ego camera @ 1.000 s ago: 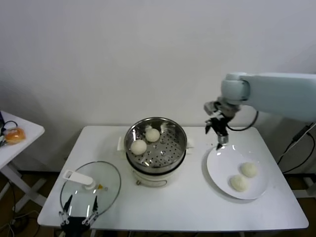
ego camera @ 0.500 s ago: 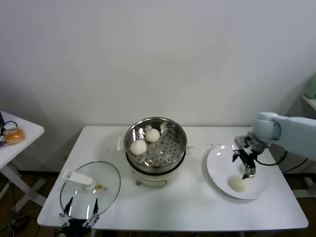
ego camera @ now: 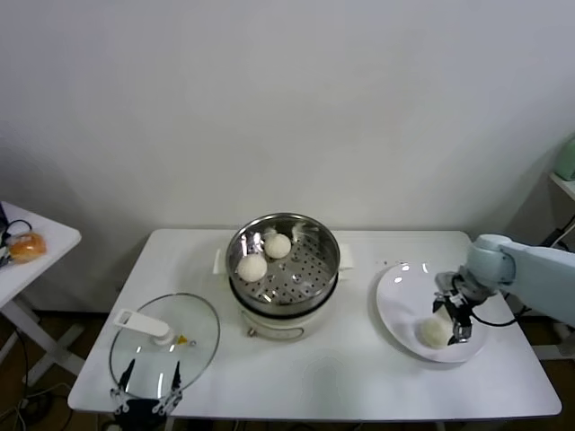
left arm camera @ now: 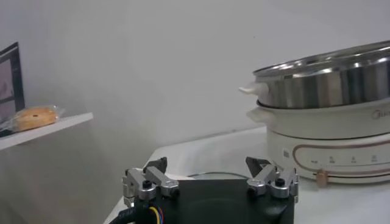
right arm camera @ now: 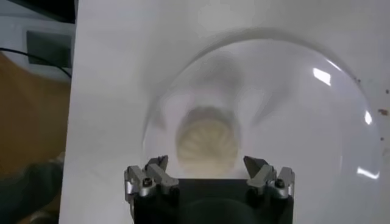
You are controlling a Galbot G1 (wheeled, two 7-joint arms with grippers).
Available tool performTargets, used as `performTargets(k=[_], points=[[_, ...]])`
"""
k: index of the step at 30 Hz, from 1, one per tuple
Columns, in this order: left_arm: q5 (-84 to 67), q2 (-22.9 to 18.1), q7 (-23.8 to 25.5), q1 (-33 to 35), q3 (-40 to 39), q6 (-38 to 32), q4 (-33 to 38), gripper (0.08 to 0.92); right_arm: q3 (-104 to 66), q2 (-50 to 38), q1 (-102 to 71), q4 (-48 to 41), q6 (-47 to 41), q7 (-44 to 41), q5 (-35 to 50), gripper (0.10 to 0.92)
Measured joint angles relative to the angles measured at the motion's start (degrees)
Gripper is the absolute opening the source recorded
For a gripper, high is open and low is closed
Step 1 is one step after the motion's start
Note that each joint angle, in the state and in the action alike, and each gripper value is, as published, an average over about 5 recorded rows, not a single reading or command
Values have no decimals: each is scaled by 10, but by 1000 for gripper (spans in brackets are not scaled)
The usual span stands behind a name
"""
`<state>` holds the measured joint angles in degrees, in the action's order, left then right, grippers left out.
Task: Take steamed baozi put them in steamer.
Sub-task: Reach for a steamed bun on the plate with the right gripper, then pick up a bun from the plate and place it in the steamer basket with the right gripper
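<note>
The steamer (ego camera: 284,260) stands mid-table on its white cooker base (ego camera: 278,319), with two steamed baozi (ego camera: 252,267) (ego camera: 278,245) inside it. On the white plate (ego camera: 395,292) at the right, one baozi (ego camera: 434,333) shows beside my right gripper (ego camera: 452,320), which hangs low over the plate. In the right wrist view, my right gripper (right arm camera: 206,162) is open, with a pleated baozi (right arm camera: 207,145) just beyond the jaws and nothing gripped. My left gripper (ego camera: 144,400) is parked open at the table's front left edge. The steamer (left arm camera: 323,76) shows in its wrist view.
A glass lid (ego camera: 166,337) with a white handle lies at the front left of the table (ego camera: 314,377). A side table (ego camera: 36,256) at the far left holds an orange object (ego camera: 27,244). The right arm reaches in from the right edge.
My right gripper has swung from the plate's back edge to the right and down. It now sits low over the baozi on the plate, still open. The left arm has not moved.
</note>
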<state>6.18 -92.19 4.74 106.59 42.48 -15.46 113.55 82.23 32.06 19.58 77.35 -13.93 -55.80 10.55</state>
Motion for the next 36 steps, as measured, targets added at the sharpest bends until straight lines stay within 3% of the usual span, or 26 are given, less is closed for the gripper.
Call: performTargets(k=[6, 19, 27, 36], points=[[0, 0, 0, 0, 0, 0, 1, 823, -38, 1, -39, -3, -5, 8, -12, 813], [1, 0, -1, 1, -1, -1, 3, 823, -63, -6, -57, 1, -2, 7, -28, 644], [2, 0, -2, 1, -1, -1, 3, 823, -16, 4, 26, 19, 27, -8, -21, 639], [3, 0, -2, 2, 2, 0, 5, 823, 67, 47, 205, 62, 125, -38, 5, 642]])
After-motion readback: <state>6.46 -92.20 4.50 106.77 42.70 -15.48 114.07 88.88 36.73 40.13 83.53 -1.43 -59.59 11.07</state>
